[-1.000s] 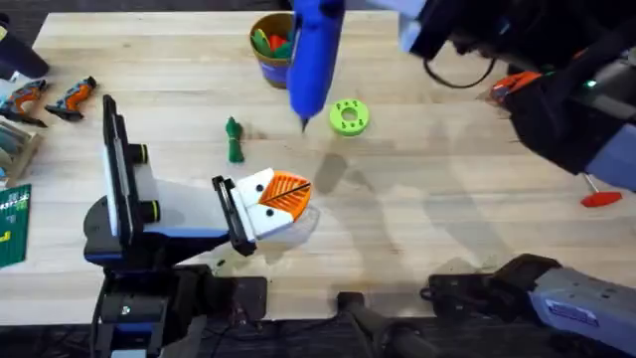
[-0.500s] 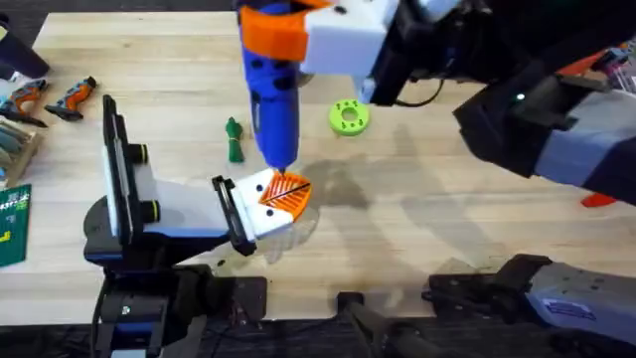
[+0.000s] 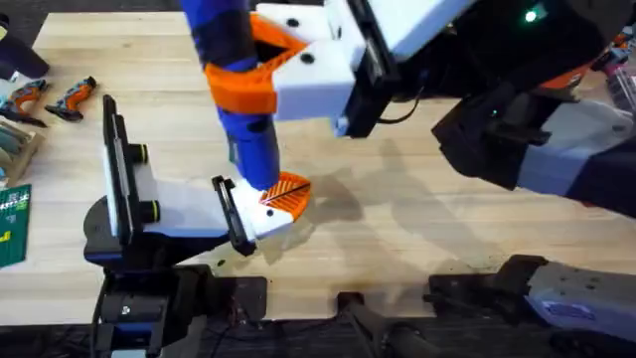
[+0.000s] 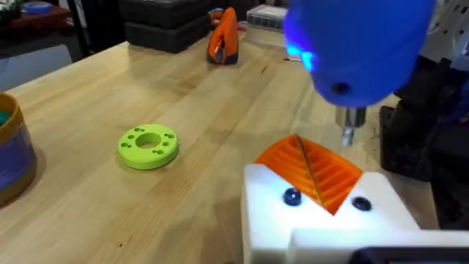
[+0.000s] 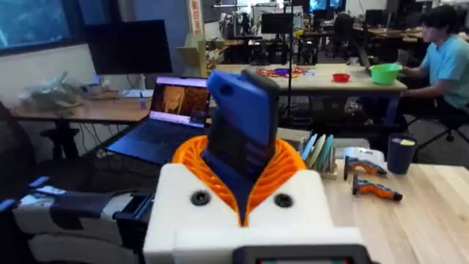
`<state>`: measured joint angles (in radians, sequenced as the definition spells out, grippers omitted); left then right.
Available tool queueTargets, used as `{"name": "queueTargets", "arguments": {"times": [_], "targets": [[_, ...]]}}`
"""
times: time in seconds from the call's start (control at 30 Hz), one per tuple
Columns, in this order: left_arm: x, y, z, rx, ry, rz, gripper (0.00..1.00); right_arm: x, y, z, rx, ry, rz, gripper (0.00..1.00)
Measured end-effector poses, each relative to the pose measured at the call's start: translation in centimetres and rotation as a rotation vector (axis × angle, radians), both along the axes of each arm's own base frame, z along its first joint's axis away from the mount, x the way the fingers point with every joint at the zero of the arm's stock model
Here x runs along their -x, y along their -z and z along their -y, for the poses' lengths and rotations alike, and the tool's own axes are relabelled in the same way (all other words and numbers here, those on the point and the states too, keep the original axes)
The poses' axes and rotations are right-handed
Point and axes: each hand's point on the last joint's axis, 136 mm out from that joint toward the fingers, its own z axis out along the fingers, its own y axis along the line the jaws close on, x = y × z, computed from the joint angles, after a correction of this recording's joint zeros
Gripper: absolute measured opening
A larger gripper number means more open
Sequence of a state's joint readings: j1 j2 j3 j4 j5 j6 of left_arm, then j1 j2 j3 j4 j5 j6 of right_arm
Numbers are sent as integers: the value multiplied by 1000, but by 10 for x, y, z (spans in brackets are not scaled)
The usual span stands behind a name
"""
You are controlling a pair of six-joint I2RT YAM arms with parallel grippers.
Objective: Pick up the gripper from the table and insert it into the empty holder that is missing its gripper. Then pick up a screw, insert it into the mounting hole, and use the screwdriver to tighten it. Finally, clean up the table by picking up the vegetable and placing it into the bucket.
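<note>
right hand swung left and nearer, screwdriver bit lowered, seemingly onto the holder

Your screwdriver hides the vegetable and, at the table's far edge, the bucket.

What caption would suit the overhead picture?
Right gripper lowers the blue screwdriver onto the orange gripper in its white holder.

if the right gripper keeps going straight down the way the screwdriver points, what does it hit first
Most likely the orange gripper seated in the holder: the screwdriver held by the right gripper has its bit just above that tip. Exact gap is unclear.
</note>
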<state>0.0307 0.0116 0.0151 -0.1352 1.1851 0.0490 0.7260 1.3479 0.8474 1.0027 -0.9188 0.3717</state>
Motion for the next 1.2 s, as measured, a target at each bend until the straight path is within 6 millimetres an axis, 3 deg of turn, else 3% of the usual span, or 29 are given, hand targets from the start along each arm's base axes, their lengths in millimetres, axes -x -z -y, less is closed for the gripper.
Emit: {"name": "queueTargets", "arguments": {"times": [0.13,0.4,1.2], "targets": [[0,0,0,0,0,0,5,7,1,-4,-8,-8,61,27],[0,0,0,0,0,0,5,1,14,-10,10,2,84,27],[0,0,0,0,0,0,5,6,17,-16,-1,-5,147,27]]}}
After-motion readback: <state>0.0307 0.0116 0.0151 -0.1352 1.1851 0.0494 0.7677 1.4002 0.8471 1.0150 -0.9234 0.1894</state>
